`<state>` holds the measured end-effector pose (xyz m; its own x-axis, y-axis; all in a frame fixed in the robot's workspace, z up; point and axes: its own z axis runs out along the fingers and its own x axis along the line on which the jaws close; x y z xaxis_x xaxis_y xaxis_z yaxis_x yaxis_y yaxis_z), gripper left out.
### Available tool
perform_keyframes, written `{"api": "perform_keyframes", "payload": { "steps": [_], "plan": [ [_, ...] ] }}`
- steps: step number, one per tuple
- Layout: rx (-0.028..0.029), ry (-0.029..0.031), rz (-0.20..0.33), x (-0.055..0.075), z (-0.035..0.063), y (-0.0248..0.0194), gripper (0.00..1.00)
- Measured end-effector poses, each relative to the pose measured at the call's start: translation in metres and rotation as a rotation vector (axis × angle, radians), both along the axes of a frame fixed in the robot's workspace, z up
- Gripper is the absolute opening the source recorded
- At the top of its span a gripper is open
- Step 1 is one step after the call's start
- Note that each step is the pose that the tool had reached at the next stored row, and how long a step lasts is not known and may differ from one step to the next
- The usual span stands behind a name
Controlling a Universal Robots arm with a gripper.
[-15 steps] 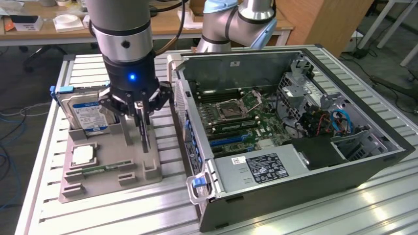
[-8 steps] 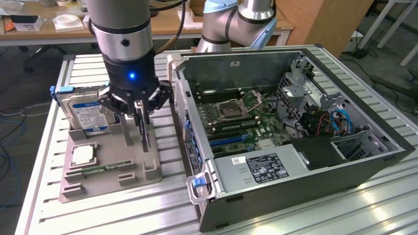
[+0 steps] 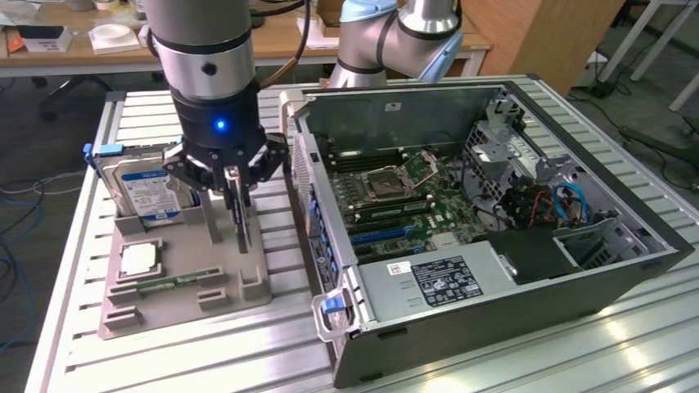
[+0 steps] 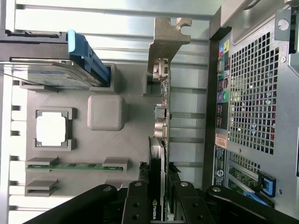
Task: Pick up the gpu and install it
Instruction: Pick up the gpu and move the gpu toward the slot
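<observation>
Wrist view: gpu point(image 4: 163, 116) edge-on, clamped in hand point(image 4: 160, 185).

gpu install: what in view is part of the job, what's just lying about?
Job: gripper, closed on the gpu; open computer case, motherboard.
Lying about: hard drive, memory stick, processor chip, all in the grey tray.
</observation>
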<state>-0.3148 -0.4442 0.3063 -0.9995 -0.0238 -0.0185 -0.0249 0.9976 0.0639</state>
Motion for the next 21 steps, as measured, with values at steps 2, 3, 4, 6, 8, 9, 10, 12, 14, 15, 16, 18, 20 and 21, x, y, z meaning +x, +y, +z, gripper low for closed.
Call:
{"api": "perform_keyframes", "payload": {
  "steps": [2, 3, 4, 6, 8, 9, 10, 12, 14, 15, 16, 18, 20, 21],
  "plan": [
    [0.0001, 0.0, 0.0, 0.0, 0.0005, 0.0, 0.26],
    [0.0, 0.0, 0.0, 0.0, 0.0007, 0.0, 0.26],
    [0.0001, 0.0, 0.0, 0.0, 0.0009, 0.0, 0.26],
    [0.0, 0.0, 0.0, 0.0, 0.0014, 0.0, 0.26],
    [0.0, 0.0, 0.0, 0.0, 0.0019, 0.0, 0.26],
    [0.0001, -0.0001, 0.0, 0.0, 0.0021, 0.0, 0.26],
    [0.0, 0.0, 0.0, 0.0, 0.0023, 0.0, 0.26],
    [0.0, 0.0, 0.0, 0.0, 0.0026, 0.0, 0.26],
    [0.0001, 0.0, 0.0, 0.0, 0.0031, 0.0, 0.26],
    [0.0, 0.0001, 0.0, 0.0, 0.0036, 0.0, 0.26],
    [0.0, 0.0, 0.0, 0.0, 0.0038, 0.0, 0.26],
    [0.0, 0.0, 0.0, 0.0, 0.0042, 0.0, 0.26],
    [0.0, 0.0001, 0.0, 0.0, 0.0069, 0.0, 0.26],
    [0.0, 0.0, 0.0, 0.0, 0.0093, 0.0, 0.26]
  ]
}}
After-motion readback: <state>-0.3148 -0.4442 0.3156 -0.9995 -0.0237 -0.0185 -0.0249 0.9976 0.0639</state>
